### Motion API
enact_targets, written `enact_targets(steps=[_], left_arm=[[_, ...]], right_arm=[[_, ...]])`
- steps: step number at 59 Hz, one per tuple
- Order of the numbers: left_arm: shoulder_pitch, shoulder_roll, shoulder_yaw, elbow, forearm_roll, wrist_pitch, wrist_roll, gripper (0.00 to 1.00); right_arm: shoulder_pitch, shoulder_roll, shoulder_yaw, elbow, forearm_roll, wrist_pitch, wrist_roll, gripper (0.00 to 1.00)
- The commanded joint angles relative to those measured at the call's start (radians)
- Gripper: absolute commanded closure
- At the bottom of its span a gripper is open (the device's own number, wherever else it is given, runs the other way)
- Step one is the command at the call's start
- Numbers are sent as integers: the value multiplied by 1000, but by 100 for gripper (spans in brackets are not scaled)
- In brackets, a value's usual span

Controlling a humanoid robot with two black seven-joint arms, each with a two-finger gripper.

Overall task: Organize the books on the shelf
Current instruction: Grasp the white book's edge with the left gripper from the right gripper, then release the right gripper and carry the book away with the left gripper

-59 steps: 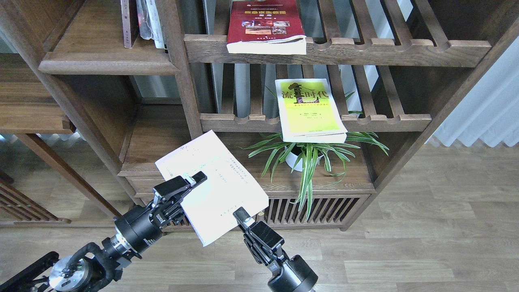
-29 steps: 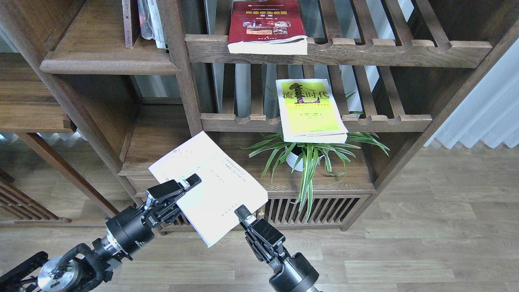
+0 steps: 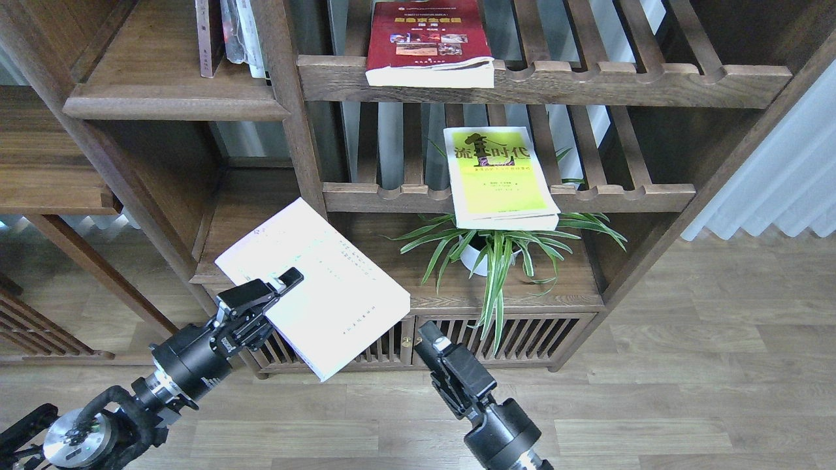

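1. Far left, lower part of the frame: the left gripper (image 3: 277, 287) comes up from the bottom-left corner, and its black fingers are clamped on the near-left edge of the big white-lavender paperback book (image 3: 313, 287). One finger lies on top of the cover; I'd guess the other is underneath, hidden.

2. That book hangs in the air, centre-left, in front of the low cabinet, touching no board. It's tilted, its long axis running from upper left to lower right of the frame. The cover is pale, nearly blown out, with a few faint lines of print.

3. The relation that matters: the solid flat dark-brown wooden shelf with the rounded moulded front edge (image 3: 176, 108) sits up and to the left of the held book, in the upper left of the frame. A few books (image 3: 228, 36) already stand upright at its back right. So I reckon the book has to go up and left, and the left arm is clearly the nearer one.

4. Bottom centre: the right gripper (image 3: 431, 344) is just right of the book's lower corner, apart from it, holding nothing. It's seen end-on and dark, so I can't tell how its fingers stand.

5. Right of centre: the yellow-green paperback with big dark Chinese characters (image 3: 499, 176) lies flat on a slatted rack above a potted spider plant (image 3: 496, 254). The dark red paperback with small photos (image 3: 428, 42) lies flat on the rack above.
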Motion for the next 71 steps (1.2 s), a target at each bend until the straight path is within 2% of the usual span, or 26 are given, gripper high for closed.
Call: enact_targets(steps=[1, 13, 28, 38, 41, 47, 71], left_arm=[[22, 2, -35, -4, 50, 0, 6, 94], [58, 34, -52, -4, 61, 0, 93, 93], [71, -4, -90, -4, 139, 0, 94, 93], [100, -75, -225, -4, 251, 0, 92, 93], [100, -108, -306, -6, 304, 0, 94, 93], [100, -115, -377, -6, 347, 0, 94, 94], [103, -165, -399, -6, 536, 0, 94, 93]], right_arm=[[4, 0, 6, -3, 1, 0, -1, 2], [4, 0, 9, -12, 2, 0, 1, 2], [-2, 0, 31, -13, 5, 0, 2, 2], [-6, 17, 63, -13, 5, 0, 1, 2], [-10, 33, 72, -13, 4, 0, 1, 2], [-21, 60, 132, -13, -2, 0, -1, 2], [-56, 63, 223, -15, -5, 0, -2, 2]])
